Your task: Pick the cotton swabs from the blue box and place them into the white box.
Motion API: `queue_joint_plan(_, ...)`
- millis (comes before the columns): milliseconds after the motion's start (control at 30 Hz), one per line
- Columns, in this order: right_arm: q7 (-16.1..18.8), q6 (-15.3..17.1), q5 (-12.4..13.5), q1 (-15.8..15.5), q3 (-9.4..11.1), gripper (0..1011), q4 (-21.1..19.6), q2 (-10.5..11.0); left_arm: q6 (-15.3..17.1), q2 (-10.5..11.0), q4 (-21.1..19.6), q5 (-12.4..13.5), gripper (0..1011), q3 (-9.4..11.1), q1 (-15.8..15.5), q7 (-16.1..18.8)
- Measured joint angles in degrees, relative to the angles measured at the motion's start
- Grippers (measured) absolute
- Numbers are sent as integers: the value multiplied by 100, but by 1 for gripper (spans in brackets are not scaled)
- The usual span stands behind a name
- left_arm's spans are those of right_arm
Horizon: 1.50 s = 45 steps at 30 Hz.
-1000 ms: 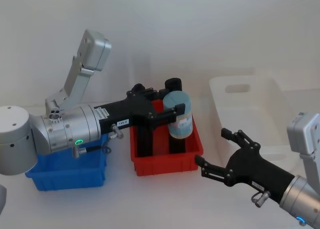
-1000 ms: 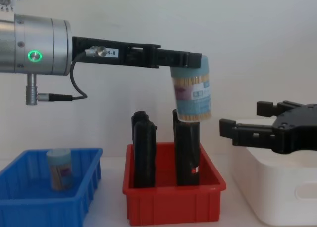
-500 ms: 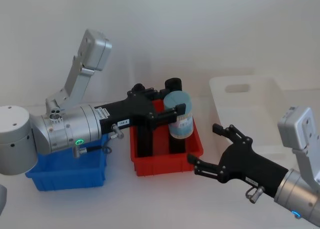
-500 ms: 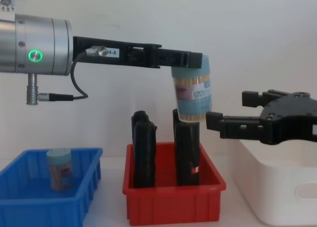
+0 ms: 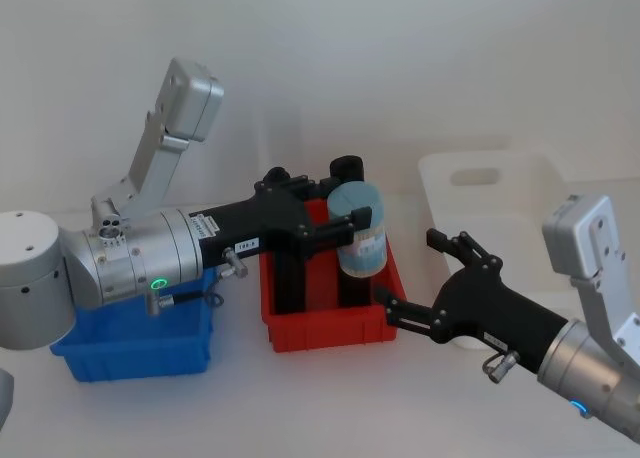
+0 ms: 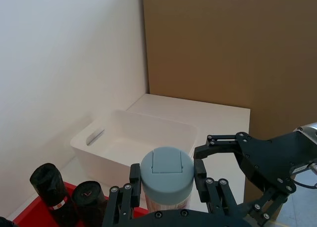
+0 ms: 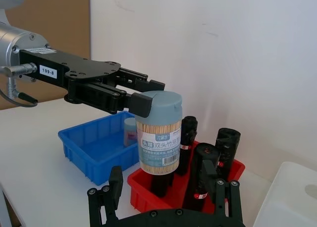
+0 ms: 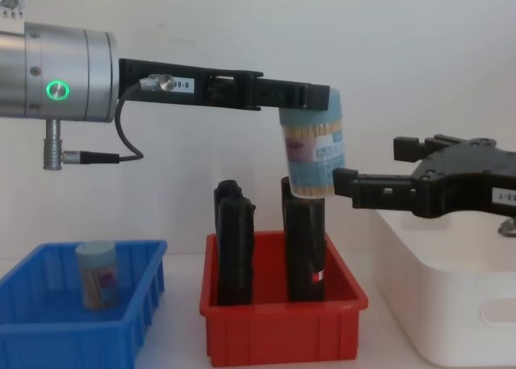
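Over the last 1 s the right gripper [image 5: 408,270] has slid in from beside the white box [image 5: 487,159] toward the middle of the table, and it now sits with its jaws spread wide and empty, the near fingertip just beside the lower part of the cotton swabs jar [image 8: 314,155] in the chest view; I cannot tell whether it touches yet. Nothing else has shifted: the left gripper [image 8: 310,97] is clenched on that jar up at its light-blue lid, holding it in the air above the red bin [image 8: 282,333], with the jar hanging slightly tilted. Directly under it stand 2 tall black objects [image 8: 302,240] in the red bin, and the jar's base is close above the nearer one. A 2nd jar [image 8: 98,274] stands upright in the blue box [image 8: 72,341], well off to the left. I read this as a mid-air handover, since the left arm looks short of the white box. To do it well I would keep the right jaws fully apart until they bracket the jar's body on the label band, below the left fingers so the 2 tools don't collide. I'd match the jar's tilt before squeezing, close firmly, and only then let the left gripper release. I would also stay high enough to miss the black objects.
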Motion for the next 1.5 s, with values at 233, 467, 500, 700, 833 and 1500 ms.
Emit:
queue_joint_plan(233,12,7,-102,216,-52,1001,268,-149,0,0,0,0,644,0,0,0)
queue_joint_plan(467,93,-21,-186,436,-108,1001,570,-302,0,0,0,0,644,0,0,0)
queue_joint_plan(500,103,-28,-195,458,-113,1001,600,-316,0,0,0,0,644,0,0,0)
queue_joint_plan(700,218,-73,-233,618,-157,1001,812,-417,0,0,0,0,644,0,0,1)
queue_joint_plan(833,310,-104,-255,701,-187,1002,918,-471,0,0,0,0,644,0,1,1)
queue_joint_plan(1500,473,-193,-436,1016,-322,685,1251,-673,-2,1,0,0,644,-2,1,3)
